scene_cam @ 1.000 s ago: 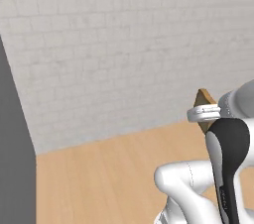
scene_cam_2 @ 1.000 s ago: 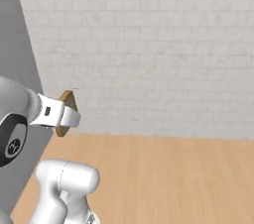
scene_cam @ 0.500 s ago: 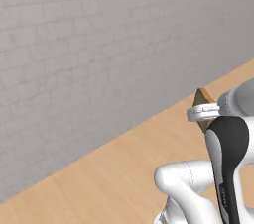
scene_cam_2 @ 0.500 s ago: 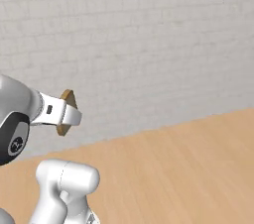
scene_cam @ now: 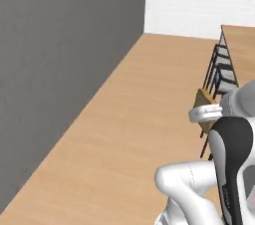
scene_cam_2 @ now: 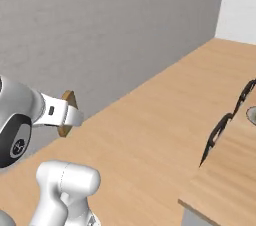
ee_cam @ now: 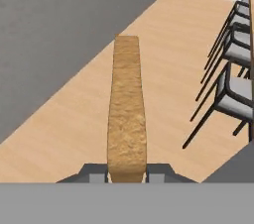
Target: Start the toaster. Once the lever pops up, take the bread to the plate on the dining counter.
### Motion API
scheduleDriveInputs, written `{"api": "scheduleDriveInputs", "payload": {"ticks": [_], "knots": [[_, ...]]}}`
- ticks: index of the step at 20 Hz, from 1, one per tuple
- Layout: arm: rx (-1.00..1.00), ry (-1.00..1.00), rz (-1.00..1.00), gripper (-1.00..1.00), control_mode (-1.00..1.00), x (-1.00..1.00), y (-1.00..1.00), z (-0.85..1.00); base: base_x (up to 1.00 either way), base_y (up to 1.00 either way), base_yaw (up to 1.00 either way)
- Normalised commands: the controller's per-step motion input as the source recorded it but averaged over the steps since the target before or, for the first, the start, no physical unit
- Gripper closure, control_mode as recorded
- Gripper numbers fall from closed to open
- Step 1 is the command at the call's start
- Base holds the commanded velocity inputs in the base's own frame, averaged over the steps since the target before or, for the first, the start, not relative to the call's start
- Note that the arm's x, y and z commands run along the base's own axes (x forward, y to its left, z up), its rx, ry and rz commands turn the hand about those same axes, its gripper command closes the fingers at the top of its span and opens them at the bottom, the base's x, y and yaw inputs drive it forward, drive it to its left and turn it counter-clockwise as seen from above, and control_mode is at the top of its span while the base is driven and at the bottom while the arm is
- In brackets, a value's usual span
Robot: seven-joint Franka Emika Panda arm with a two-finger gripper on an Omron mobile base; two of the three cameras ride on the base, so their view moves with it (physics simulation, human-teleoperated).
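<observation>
While the bread (ee_cam: 127, 114) sits clamped between the two fingertips of the hand (ee_cam: 127, 172), it is seen edge-on in the hand view, a thin tan slice that stretches straight out ahead of the hand. In the left base view the bread (scene_cam: 203, 100) sticks out just past the white wrist, and in the right base view a corner of the bread (scene_cam_2: 68, 101) shows behind the wrist band. So the hand is closed on the slice and carries it in the air, above the wooden floor (ee_cam: 74, 114) and touching nothing else.

To the right of the hand stands a row of dark chairs (ee_cam: 230, 77) with grey seats. Beyond them, in the right base view, the edge of a light-wood surface (scene_cam_2: 225, 170) appears, which I judge to be the dining counter. To the left of the hand rises a grey wall (ee_cam: 59, 25).

I judge the step in hand to be the transport of the bread. The next move calls for turning toward that surface, finding the plate on it, and lowering the slice flat before the fingers release.
</observation>
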Motion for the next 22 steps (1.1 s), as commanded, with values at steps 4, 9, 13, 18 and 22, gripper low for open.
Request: {"api": "scheduleDriveInputs", "payload": {"ticks": [4,9,13,18,22], "knots": [[0.00,0.00,0.00,1.00,1.00,0.00,0.00,0.00,0.22,0.00,-0.81],[0.00,0.00,0.00,1.00,1.00,0.00,0.00,0.00,0.63,0.06,-0.61],[0.00,0.00,0.00,1.00,1.00,0.00,0.00,0.00,0.68,0.27,-0.51],[0.00,0.00,0.00,1.00,1.00,0.00,0.00,0.00,0.58,0.61,-0.46],[0.00,0.00,0.00,1.00,1.00,0.00,0.00,0.00,0.17,0.87,-0.45]]}}
